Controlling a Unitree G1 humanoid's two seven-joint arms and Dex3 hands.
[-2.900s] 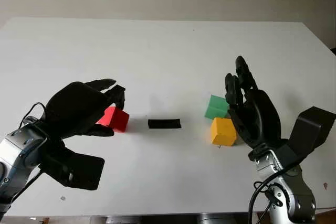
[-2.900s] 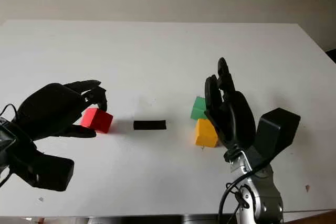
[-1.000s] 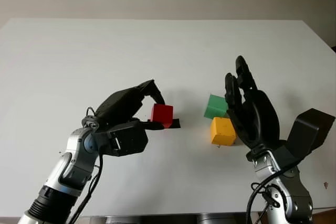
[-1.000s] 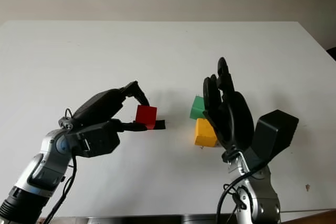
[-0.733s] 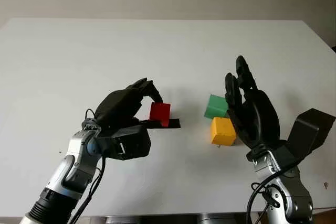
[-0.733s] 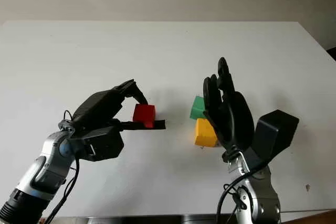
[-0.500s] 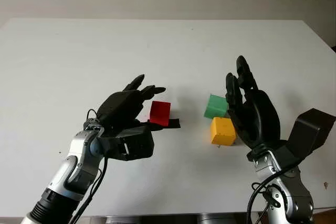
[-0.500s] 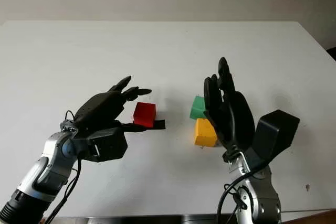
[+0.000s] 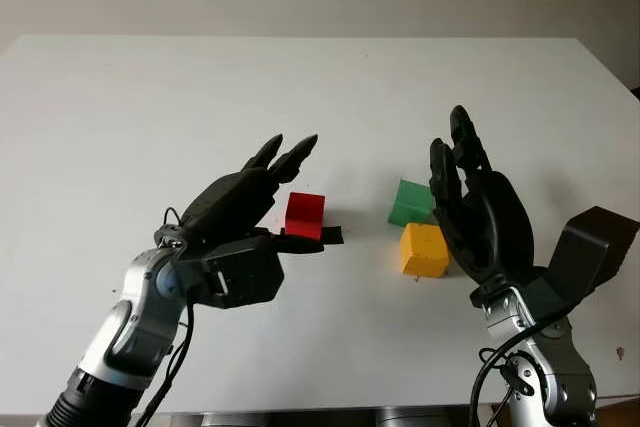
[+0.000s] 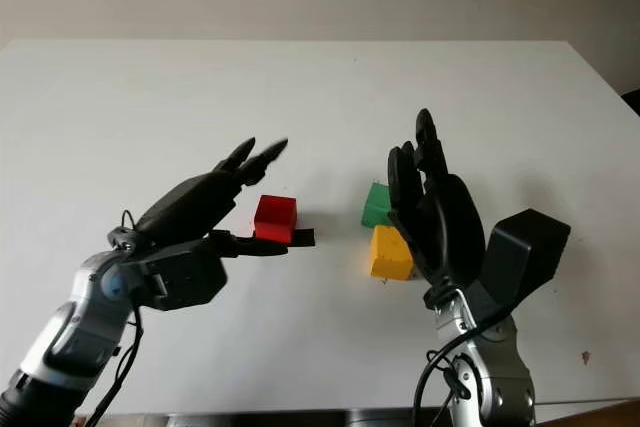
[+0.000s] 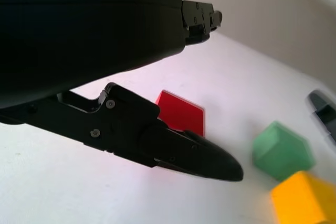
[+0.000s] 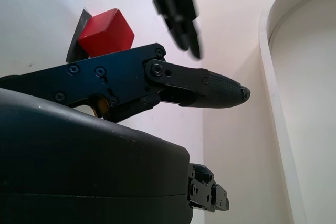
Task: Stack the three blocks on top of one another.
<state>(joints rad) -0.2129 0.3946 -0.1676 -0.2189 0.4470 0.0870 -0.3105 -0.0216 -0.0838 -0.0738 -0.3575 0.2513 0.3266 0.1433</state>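
I see red block [image 9: 305, 215] seated on black marker [image 9: 331, 236] as stack base | left hand [image 9: 240, 209] released beside it | right hand [image 9: 480, 215] unclenched, empty, near green block [image 9: 411, 203], yellow block [image 9: 424, 250]

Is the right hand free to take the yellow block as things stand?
Probably yes. The right hand is open, just beside the yellow block, with nothing between them. The green block sits close behind it, so the fingers have little room on that side.

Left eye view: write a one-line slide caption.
Open left hand beside red block sitting on black strip; open right hand by green block and yellow block.
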